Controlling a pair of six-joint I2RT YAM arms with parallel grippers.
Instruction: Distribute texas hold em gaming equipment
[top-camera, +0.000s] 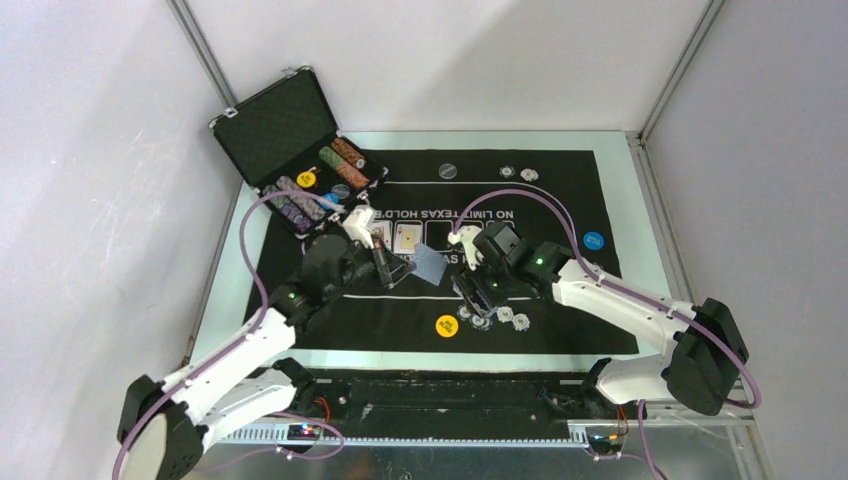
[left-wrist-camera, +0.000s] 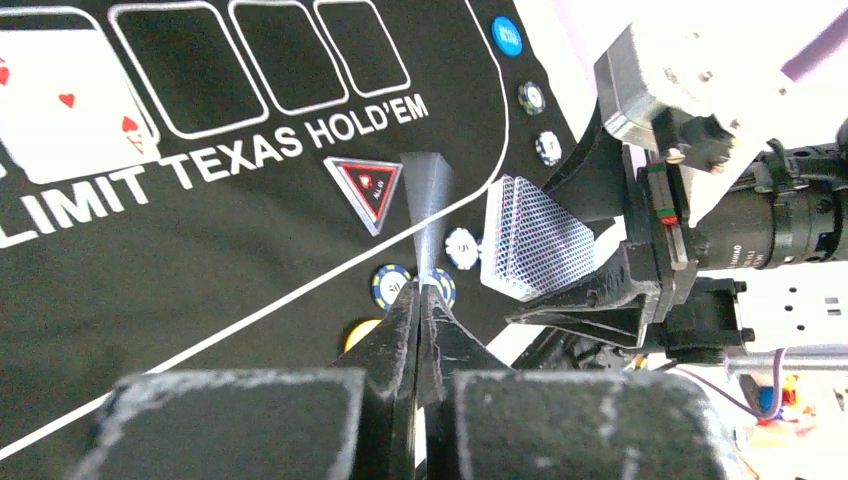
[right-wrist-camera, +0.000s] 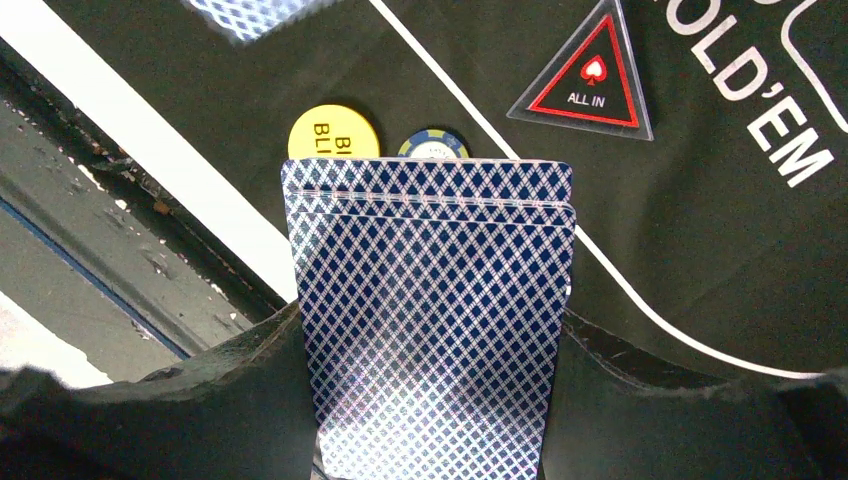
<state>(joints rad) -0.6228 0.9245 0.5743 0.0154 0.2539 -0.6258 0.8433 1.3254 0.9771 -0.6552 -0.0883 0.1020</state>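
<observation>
Blue-backed deck (right-wrist-camera: 432, 330) stands upright btwn the right gripper (top-camera: 470, 287) fingers, clamped on both side edges, top edges slightly stepped, over the mat's near-centre strip. A single card (left-wrist-camera: 425, 195) is pinched in the left gripper (left-wrist-camera: 420, 298), jaws narrowed right down on one edge. The card is off the mat, just left of the deck and apart from it.

On the mat by the deck:
- yellow disc (right-wrist-camera: 333, 133) close to the table's near edge
- blue-rimmed chip (right-wrist-camera: 435, 146) just beside it
- red-black triangle marker (right-wrist-camera: 590, 75), reading ALL IN, flat on the mat further in

More small chips (top-camera: 512, 317) lie in a loose cluster right of the yellow disc, also toward the near edge. Two face-up cards (top-camera: 393, 236) lie side by side in the printed boxes mid-mat. Blue disc (top-camera: 593, 241) sits near the right edge. A chip pair (top-camera: 518, 174) and a dark disc (top-camera: 447, 169) sit toward the far edge.

Black mat (top-camera: 380, 325) w/ white lettering covers most of the table (top-camera: 615, 165). Open case (top-camera: 280, 125) sits at the far-left corner, lid up, w/ chip rows (top-camera: 345, 160) and a second yellow disc (top-camera: 306, 180) inside.
</observation>
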